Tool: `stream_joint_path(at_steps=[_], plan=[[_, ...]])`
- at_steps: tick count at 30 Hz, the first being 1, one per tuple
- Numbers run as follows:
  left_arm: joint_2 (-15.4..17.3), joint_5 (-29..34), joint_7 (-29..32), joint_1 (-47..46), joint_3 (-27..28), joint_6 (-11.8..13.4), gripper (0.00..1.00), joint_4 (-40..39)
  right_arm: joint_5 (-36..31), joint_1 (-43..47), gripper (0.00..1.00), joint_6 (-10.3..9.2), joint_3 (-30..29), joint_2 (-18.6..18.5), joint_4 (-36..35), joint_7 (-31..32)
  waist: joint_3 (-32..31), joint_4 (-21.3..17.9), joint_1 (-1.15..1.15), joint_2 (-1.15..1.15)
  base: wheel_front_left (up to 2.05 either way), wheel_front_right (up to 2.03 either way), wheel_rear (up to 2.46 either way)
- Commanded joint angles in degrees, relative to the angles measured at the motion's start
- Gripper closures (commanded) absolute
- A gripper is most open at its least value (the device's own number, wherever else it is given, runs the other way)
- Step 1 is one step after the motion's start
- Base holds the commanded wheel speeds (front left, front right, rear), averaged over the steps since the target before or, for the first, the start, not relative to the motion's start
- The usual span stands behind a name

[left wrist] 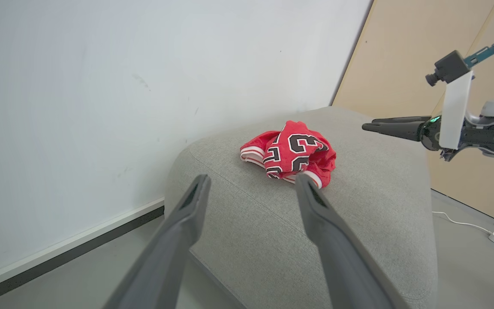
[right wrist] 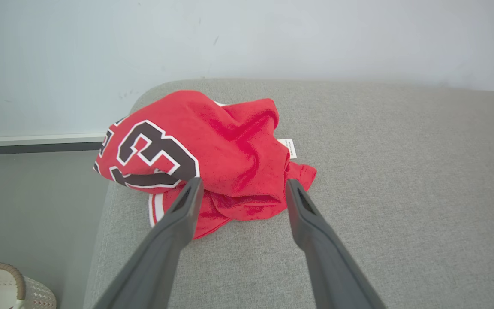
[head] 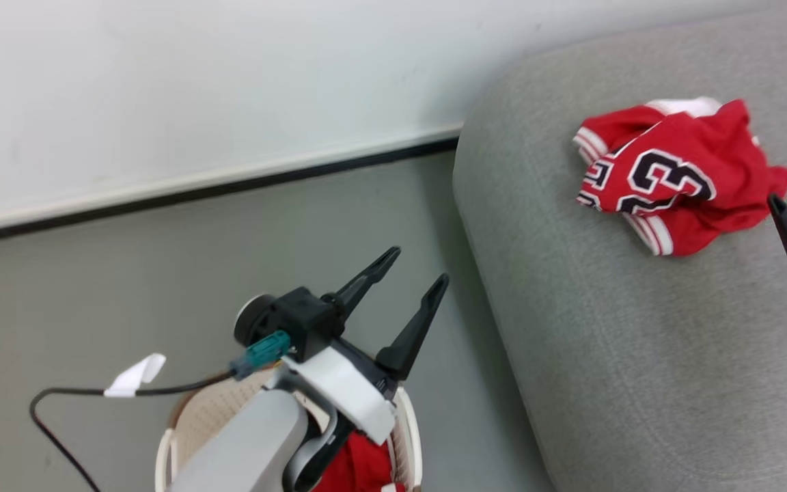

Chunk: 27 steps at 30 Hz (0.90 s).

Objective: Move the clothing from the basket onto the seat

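Jersey (head: 673, 181) delivered, upper right on sofa (head: 605, 342), we judge; both jaws gape empty, left over basket (head: 212, 410) for its red garment (head: 359, 468).

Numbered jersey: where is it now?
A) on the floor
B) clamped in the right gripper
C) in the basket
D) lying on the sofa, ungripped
D: the jersey lies crumpled on the sofa, and the right gripper has its fingers spread open at the jersey's edge, closed on nothing.
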Motion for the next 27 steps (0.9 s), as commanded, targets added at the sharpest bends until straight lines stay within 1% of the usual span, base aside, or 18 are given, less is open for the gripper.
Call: stream_joint_path(at_steps=[1, 3, 8, 14, 18, 20, 22, 24, 27], plan=[[0.6, -0.3, -0.1, 1.1, 0.3, 0.4, 0.0, -0.2, 0.3, 1.1, 0.0, -0.07, 0.3, -0.8, -0.5, -0.8, -3.0, -1.4, 0.01, 0.0, 0.0, 0.0, 0.0], [0.8, -0.7, -0.1, 2.4, 1.0, 0.8, 0.0, -0.6, 0.2, 1.3, 0.0, -0.07, 1.0, -1.4, -2.3, -2.0, -4.6, -1.6, 0.01, 0.0, 0.0, 0.0, 0.0], [1.2, -1.4, -0.1, 5.4, 3.0, 1.8, 0.0, -2.0, 1.3, 2.8, 0.0, -0.08, 0.1, -2.1, -7.7, -7.2, -8.2, -0.9, 0.01, 0.0, 0.0, 0.0, 0.0], [2.0, -2.0, -0.1, 9.1, 5.0, 3.0, 0.0, -3.8, 1.4, 6.8, 0.0, -0.08, -2.8, -2.2, -14.2, -11.4, -11.6, 1.9, 0.01, 0.0, 0.0, 0.0, 0.0], [2.8, -2.3, -0.1, 11.8, 7.1, 4.3, 0.0, -5.1, -0.2, 11.0, 0.0, -0.08, -6.5, -1.7, -18.1, -14.1, -13.8, 4.6, 0.01, 0.0, 0.0, 0.0, 0.0], [3.6, -1.0, -0.1, 12.6, 8.3, 5.4, 0.0, -5.7, -1.6, 14.5, 0.0, -0.08, -9.5, -1.1, -20.0, -15.2, -14.7, 6.5, 0.01, 0.0, 0.0, 0.0, 0.0], [4.5, 0.2, -0.1, 14.0, 10.0, 6.8, 0.0, -6.3, -3.2, 18.5, 0.0, -0.08, -12.9, 0.5, -22.5, -15.8, -15.5, 8.2, 0.01, 0.0, 0.0, 0.0, 0.0], [5.4, 1.2, -0.1, 15.6, 11.8, 8.3, 0.0, -6.7, -5.3, 22.6, 0.0, -0.08, -16.8, 2.5, -25.4, -16.1, -16.0, 9.5, 0.01, 0.0, 0.0, 0.0, 0.0], [6.2, 1.9, -0.1, 18.0, 14.7, 9.9, 0.0, -7.6, -9.1, 29.0, 0.0, -0.08, -22.8, 6.9, -30.6, -16.1, -16.4, 11.2, 0.01, 0.0, 0.0, 0.0, 0.0]])
